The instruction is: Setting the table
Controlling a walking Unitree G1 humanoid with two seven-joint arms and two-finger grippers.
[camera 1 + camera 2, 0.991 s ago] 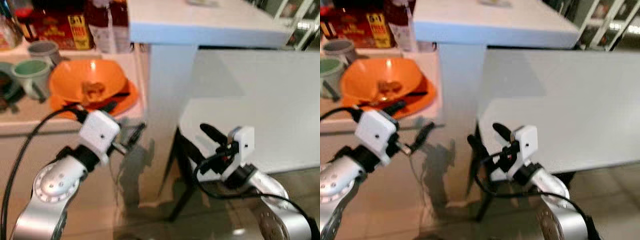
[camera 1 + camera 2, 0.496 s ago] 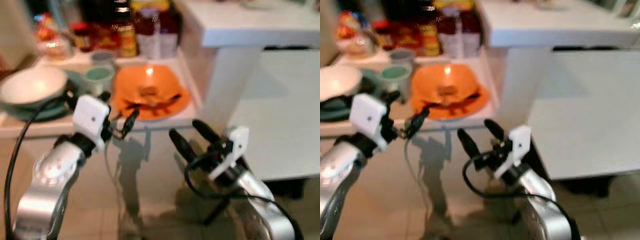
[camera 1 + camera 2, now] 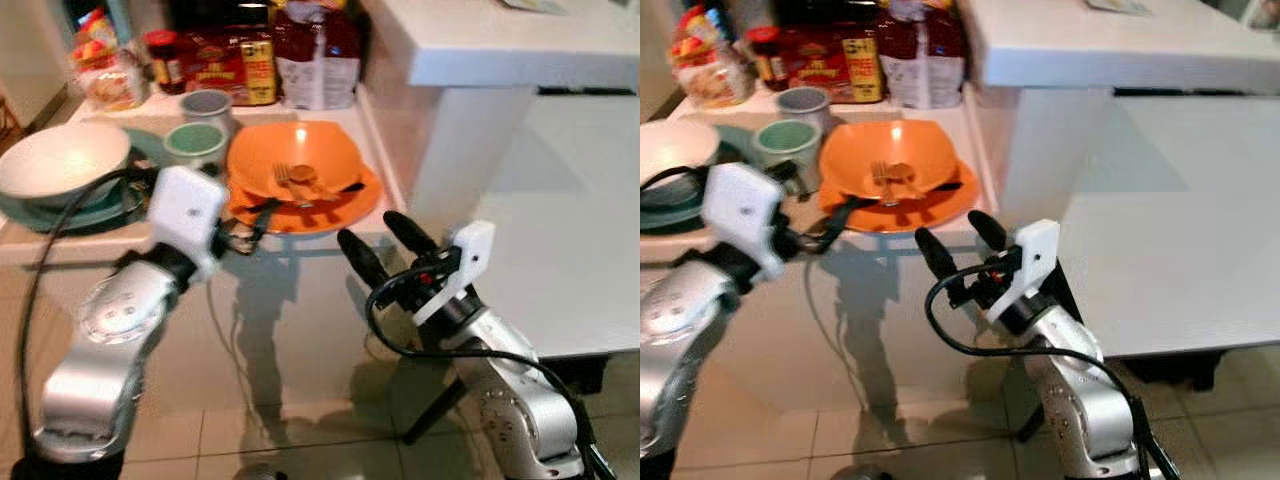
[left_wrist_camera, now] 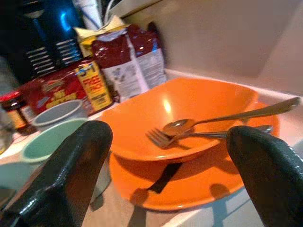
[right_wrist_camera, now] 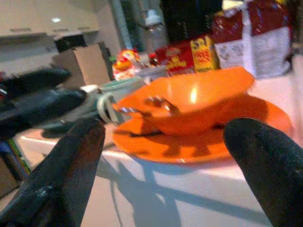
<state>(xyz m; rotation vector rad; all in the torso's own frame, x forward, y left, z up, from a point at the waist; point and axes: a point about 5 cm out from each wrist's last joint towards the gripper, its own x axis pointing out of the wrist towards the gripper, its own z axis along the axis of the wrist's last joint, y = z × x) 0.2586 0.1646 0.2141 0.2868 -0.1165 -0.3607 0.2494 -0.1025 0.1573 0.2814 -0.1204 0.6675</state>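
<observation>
An orange bowl stands on an orange plate on a low counter. A fork and a spoon lie in the bowl, and a dark handle pokes out under it. My left gripper is open at the counter's front edge, its fingers spread toward the plate's near rim, touching nothing. My right gripper is open too, held just below and to the right of the plate. Both wrist views look at the bowl between spread fingers.
Left of the bowl stand a green mug, a grey mug and a white bowl on a teal plate. Jars and food packets line the back. A white table lies right, under a higher white top.
The camera has swung left and the picture is sharper, so the counter now sits centred. Both grippers stay open and now stand closer to the orange plate's front rim.
</observation>
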